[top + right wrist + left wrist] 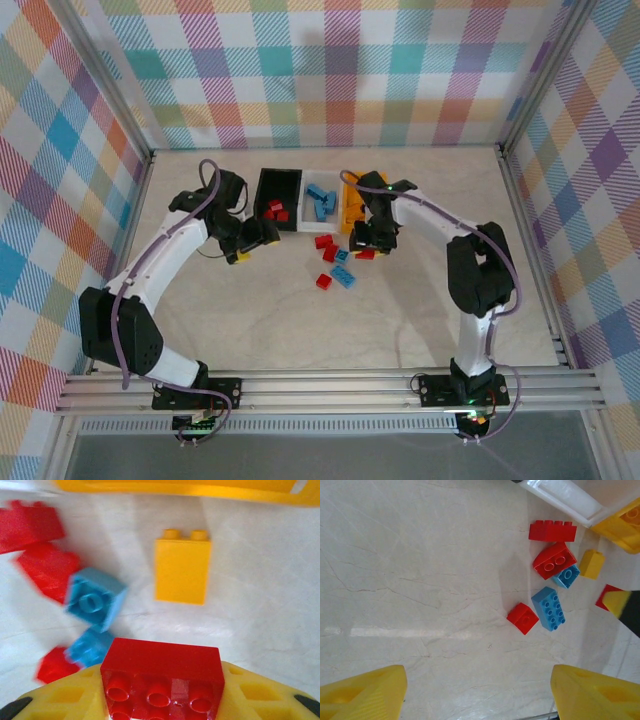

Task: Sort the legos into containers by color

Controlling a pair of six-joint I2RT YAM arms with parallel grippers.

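The pale table [420, 310] carries three bins side by side in a row at its far middle. The black bin [278, 183] on the left holds red bricks, the white bin [322, 179] in the middle holds blue ones, and the yellow bin [350, 208] is on the right. The left gripper [475, 675] hangs by the black bin's near end, released, its yellow fingers wide apart with nothing between them. The right gripper [162, 700], just near of the yellow bin, is grasping a red brick [162, 662]. Loose legos [335, 265], red and blue, lie between the two grippers. A yellow brick [181, 570] rests close to the yellow bin's wall.
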